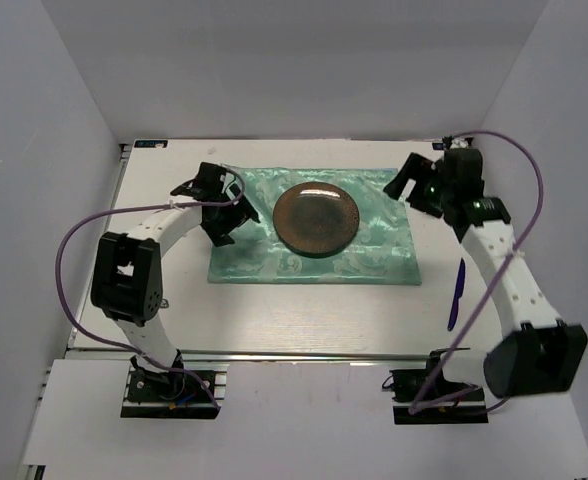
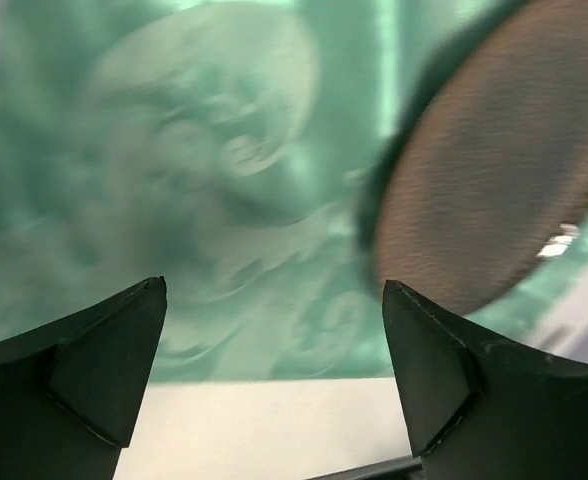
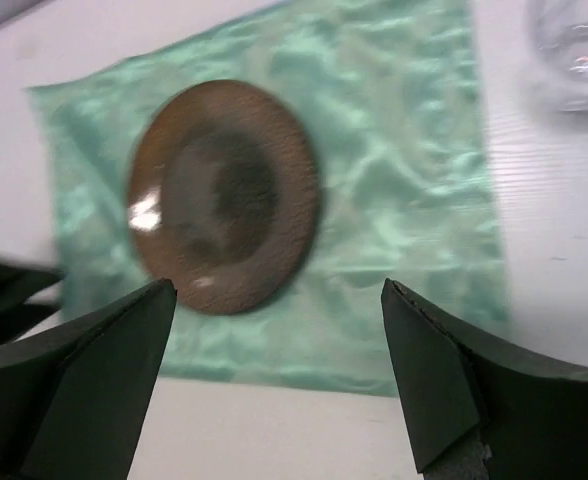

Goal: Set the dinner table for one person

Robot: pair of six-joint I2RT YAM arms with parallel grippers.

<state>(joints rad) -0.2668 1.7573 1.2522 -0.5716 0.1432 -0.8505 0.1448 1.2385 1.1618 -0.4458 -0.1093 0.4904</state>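
The white dinner table (image 1: 274,315) carries a mint-green patterned cloth (image 1: 374,250) with a round brown plate (image 1: 317,218) on its middle. My left gripper (image 1: 224,228) hangs open and empty over the cloth's left part, left of the plate; its wrist view shows its open jaws (image 2: 274,290) above the cloth (image 2: 174,150), with the plate (image 2: 494,180) to the right. My right gripper (image 1: 411,182) is open and empty by the cloth's far right corner; its view (image 3: 279,290) looks over the cloth (image 3: 404,200) and plate (image 3: 224,195).
A dark blue utensil (image 1: 457,295) lies on the table right of the cloth, beside the right arm. A clear glass (image 3: 574,45) stands on the table beyond the cloth's edge in the right wrist view. White walls enclose the table on three sides.
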